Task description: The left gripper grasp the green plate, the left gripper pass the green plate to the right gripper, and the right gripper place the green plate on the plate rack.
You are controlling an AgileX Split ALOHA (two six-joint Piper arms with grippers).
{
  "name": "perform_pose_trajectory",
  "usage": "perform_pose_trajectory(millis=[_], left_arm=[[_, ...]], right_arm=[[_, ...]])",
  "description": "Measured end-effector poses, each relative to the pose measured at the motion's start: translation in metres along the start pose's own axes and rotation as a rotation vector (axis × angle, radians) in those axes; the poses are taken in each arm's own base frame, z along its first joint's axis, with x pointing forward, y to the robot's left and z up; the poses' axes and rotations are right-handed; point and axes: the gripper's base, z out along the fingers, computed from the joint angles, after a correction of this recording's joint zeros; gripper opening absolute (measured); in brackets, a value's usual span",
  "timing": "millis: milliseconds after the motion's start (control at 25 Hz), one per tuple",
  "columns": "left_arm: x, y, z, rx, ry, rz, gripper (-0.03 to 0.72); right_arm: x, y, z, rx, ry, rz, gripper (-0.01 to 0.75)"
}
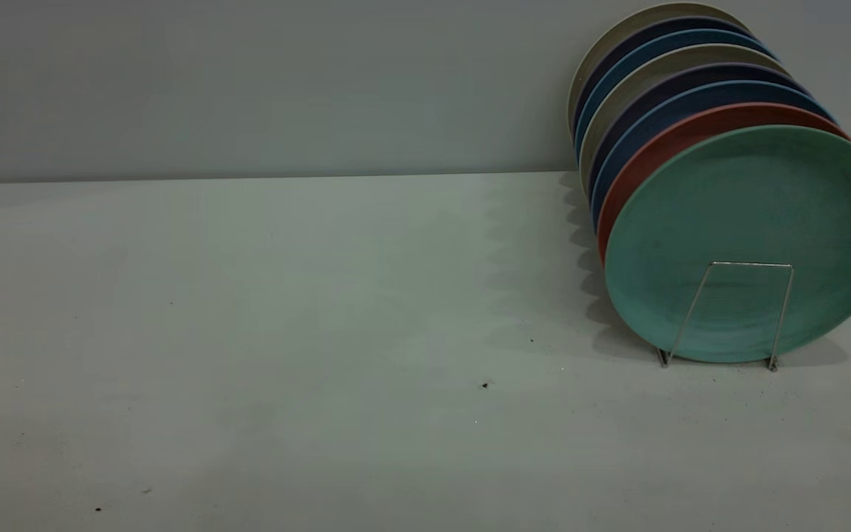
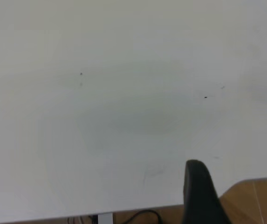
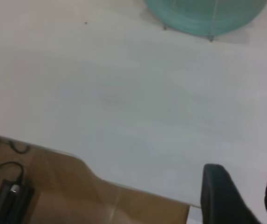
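The green plate (image 1: 754, 236) stands on edge at the front of the rack (image 1: 728, 314), its face turned out toward the open table and its lower rim tucked behind the front wire loop. Just behind it sits a red plate (image 1: 662, 151), then a row of blue, dark and grey ones. By the look of it the placing is already done, so nothing is left to reach for. The right gripper (image 3: 245, 196) is the nearer arm: it hangs over the table's near edge, well apart from the plate, which lies ahead of its fingers across bare tabletop. Its jaws are spread, with a clear gap and nothing between them. The left gripper (image 2: 201, 196) shows only one dark finger over the table (image 2: 124, 116); its jaws are parted.
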Motion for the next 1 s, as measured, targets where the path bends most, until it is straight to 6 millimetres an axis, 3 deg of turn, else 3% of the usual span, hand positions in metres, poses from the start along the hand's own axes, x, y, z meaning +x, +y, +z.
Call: perform_pose_trajectory(millis=[400,1000], left_arm=[[0.001,0.0,-0.001,0.026,-0.012,0.006,0.454],[0.007,0.0,-0.006,0.027,-0.069,0.001,0.454]], right_arm=[[0.001,-0.012,0.008,0.117,-0.018,0.005,0.257],[0.001,-0.014,0.008,0.138,-0.021,0.026,0.257]])
